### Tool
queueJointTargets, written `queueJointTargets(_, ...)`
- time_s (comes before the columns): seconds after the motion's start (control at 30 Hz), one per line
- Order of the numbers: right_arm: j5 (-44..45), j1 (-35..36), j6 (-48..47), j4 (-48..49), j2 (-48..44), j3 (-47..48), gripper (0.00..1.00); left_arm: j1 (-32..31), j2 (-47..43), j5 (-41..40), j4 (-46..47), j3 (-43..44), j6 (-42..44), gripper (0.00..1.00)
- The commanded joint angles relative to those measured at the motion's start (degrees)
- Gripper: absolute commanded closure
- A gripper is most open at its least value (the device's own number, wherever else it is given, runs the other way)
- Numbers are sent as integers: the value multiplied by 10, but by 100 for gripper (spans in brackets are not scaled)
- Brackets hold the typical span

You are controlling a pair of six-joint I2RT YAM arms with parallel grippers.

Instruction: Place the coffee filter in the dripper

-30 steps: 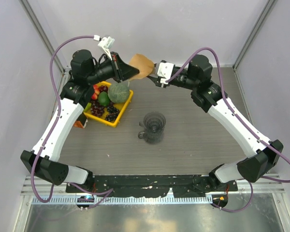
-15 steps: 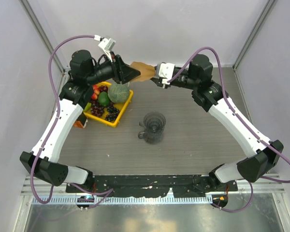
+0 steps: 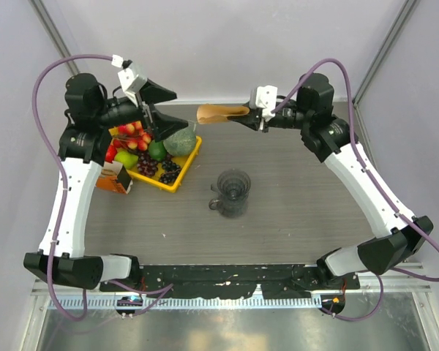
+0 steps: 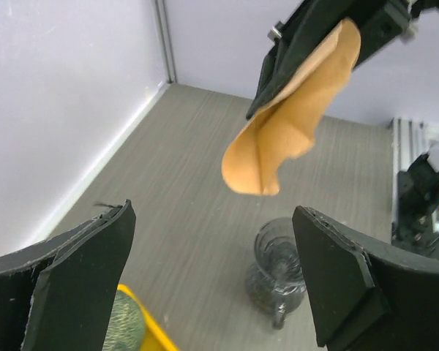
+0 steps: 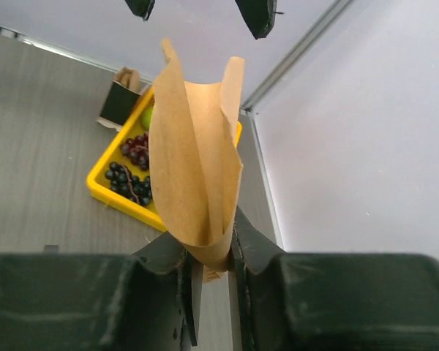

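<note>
Carton [image 3: 115, 179] stands far left, touching the yellow fruit tray [image 3: 177, 183]. Left gripper [image 3: 173, 110] hangs above the tray's rear edge, jaws wide apart, holding nothing. Coffee filter [image 3: 218, 112] is in the air just right of it, curled into a cone and clear of the left fingers. Dripper [image 3: 233, 193] sits upright on a glass cup, well below the filter. Right gripper [image 3: 244, 114] has its jaws clamped on the filter's narrow end.

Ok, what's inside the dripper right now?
Nothing visible: the dripper looks empty, only ribbed glass. The filter is pinched in the right gripper, in the air. The dripper's very bottom is too dark to tell.
</note>
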Motion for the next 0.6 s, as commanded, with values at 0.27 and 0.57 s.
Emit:
queueJointTargets(0.27,-162,-10,90,-41,1,36,84,-41,-31,43,-157,4,397,12)
queueJointTargets(0.57,-174,-9,98,-44,-11,26,85,-106,-17,6,-108,0,385,32)
